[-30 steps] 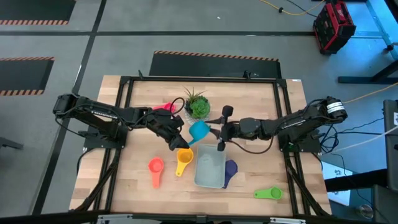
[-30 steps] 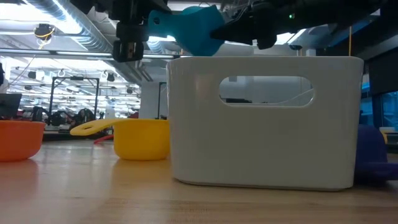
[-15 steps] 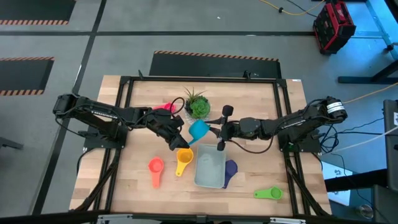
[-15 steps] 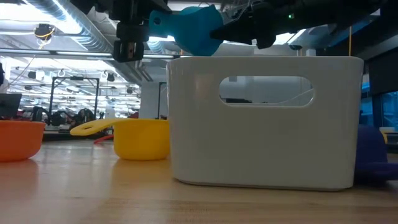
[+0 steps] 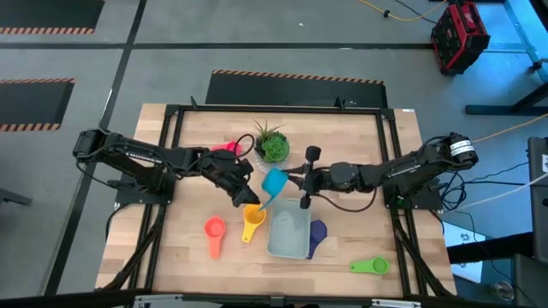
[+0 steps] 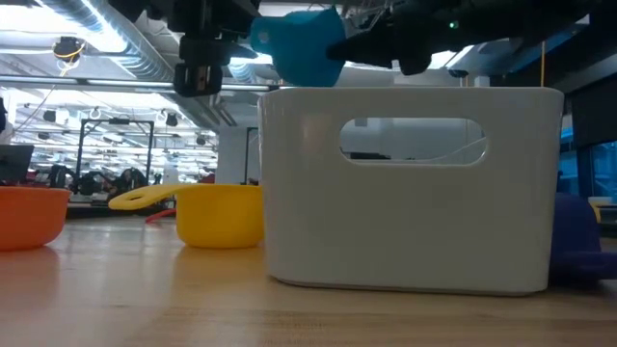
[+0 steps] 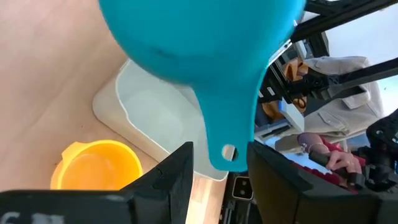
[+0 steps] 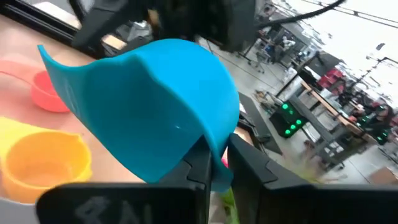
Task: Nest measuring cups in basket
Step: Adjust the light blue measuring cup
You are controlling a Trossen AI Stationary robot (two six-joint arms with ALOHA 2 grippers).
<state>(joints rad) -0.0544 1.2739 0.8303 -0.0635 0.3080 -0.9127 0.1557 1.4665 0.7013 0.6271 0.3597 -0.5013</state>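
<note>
High view, step in hand: handover in mid-air, teal cup passing between the two claws above the far end of the basket; nothing nested yet, as far as can be judged.
Orange cup [image 5: 214,228]: flat on the table, well left of the basket, waiting.
Pink cup [image 5: 229,147]: far side of the table, near the plant pot, partly hidden by the left arm.
Yellow cup [image 5: 253,215]: on the table just beside the basket's left wall, under the left arm's tip.
Left gripper [image 5: 257,200]: fingers part open by the teal cup's handle, not gripping it.
Teal cup [image 5: 274,181]: lifted, tilted, rim toward the right arm.
Plant pot [image 5: 273,147]: just beyond the teal cup; close enough to be brushed.
Right gripper [image 5: 291,181]: pinched shut on the teal cup's rim.
Basket [image 5: 275,243]: on the table, nothing visible in it from above.
Purple cup [image 5: 318,229]: against the basket's right wall.
Green cup [image 5: 370,267]: near edge, well apart.
Next move, judged: release by the right claw, then lowering into the basket, clear of its rim.
</note>
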